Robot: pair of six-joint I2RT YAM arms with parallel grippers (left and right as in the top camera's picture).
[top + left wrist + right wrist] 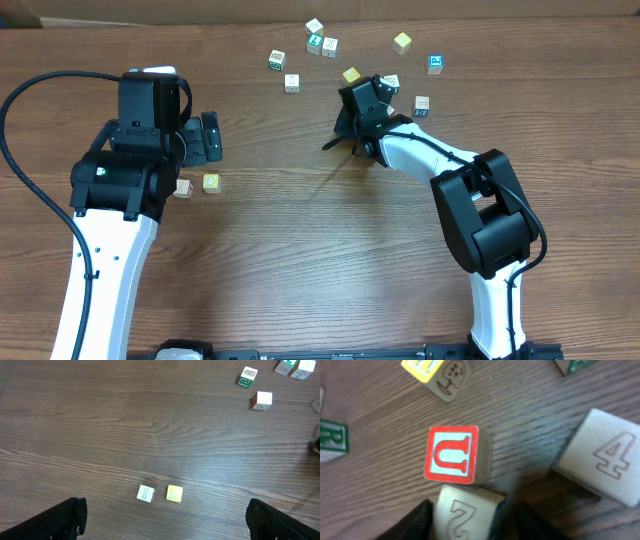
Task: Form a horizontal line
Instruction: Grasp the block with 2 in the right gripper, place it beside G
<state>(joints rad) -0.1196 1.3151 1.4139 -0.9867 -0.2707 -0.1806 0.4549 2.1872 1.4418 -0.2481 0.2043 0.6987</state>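
Now, two cubes placed: the pale cube (145, 493) and yellow cube (174, 493) sit side by side on the worktop (150, 420), the left tool (203, 138) gaping empty nearby. In the far cluster the right tool (470, 519) straddles the number-two cube (462, 510); pinched yet? Can't tell. Next: lift it clear of the red U cube (452, 454), then set it beside the yellow cube.

Your right gripper (470, 510): fingers closing on both sides of the 2 cube (462, 516), bottom centre
Red U cube (452, 455): centre, just above it
4 cube (602, 457): right
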